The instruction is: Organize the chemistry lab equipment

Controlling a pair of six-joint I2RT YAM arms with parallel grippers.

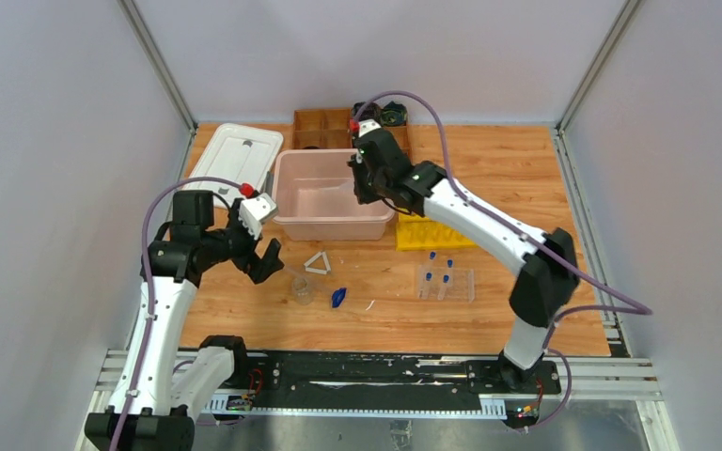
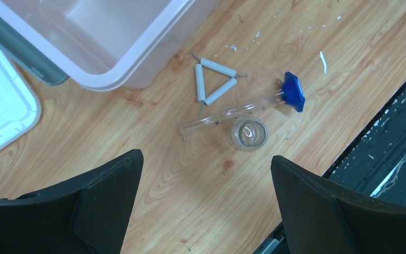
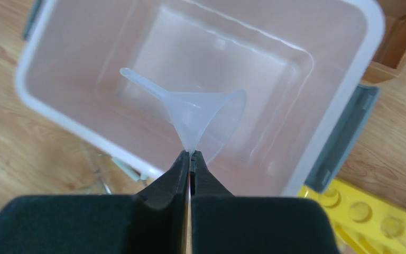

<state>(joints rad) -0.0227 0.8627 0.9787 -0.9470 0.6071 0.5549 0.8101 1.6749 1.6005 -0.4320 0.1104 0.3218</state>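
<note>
A: What lay between the jaws?
B: Ahead of them, a clear beaker [image 2: 249,133] just beside a blue-capped tube [image 2: 232,112]; the white triangle [image 2: 214,80] farther out. Jaws stood wide, holding nothing.

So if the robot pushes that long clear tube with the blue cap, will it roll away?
Probably not far. The tube is round and smooth, so it could roll, but its angular blue cap would likely stop it. It looks thin and light, maybe slippery.

Place: a robotics test cell, closed in by plain white panels [image 1: 56,141] on aluminium posts [image 1: 155,61].
Rig: left arm [image 1: 160,319] and right arm [image 1: 489,225] bolted to a black rail [image 1: 376,371] at the wooden tabletop [image 1: 517,169] edge.
Props: blue-capped tubes [image 1: 445,279], clear funnel [image 3: 201,114], plastic bin [image 1: 329,225].
</note>
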